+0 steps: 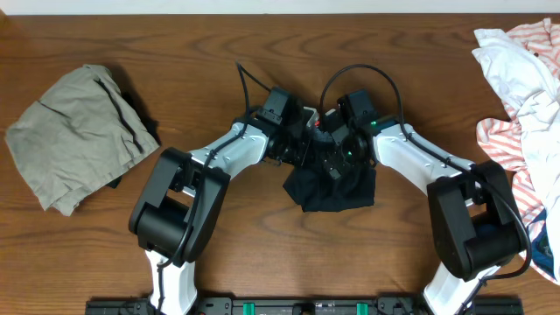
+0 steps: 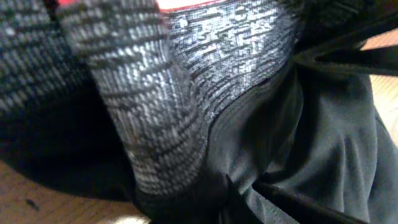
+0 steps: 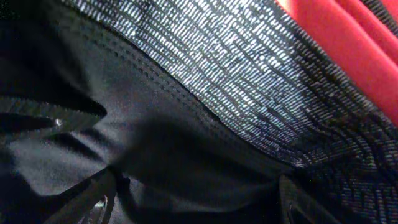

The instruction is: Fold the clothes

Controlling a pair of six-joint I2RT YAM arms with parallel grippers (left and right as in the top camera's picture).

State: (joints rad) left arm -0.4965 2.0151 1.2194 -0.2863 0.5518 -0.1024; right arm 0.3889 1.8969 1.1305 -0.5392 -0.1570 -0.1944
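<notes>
The black shorts (image 1: 332, 188) lie bunched in a heap at the table's middle. Their grey patterned waistband with the red edge fills the left wrist view (image 2: 186, 74) and the right wrist view (image 3: 249, 81). Both grippers meet over the heap's far edge. My left gripper (image 1: 302, 149) is down in the cloth, which gathers to a pinch between its fingers (image 2: 227, 186). My right gripper (image 1: 337, 157) has its fingers spread wide, with black cloth (image 3: 193, 186) lying slack between them.
A khaki-grey garment (image 1: 79, 136) lies folded at the left. White and red-striped garments (image 1: 525, 96) are piled at the right edge. Bare wooden table (image 1: 262, 254) lies in front of the heap, between the arms' bases.
</notes>
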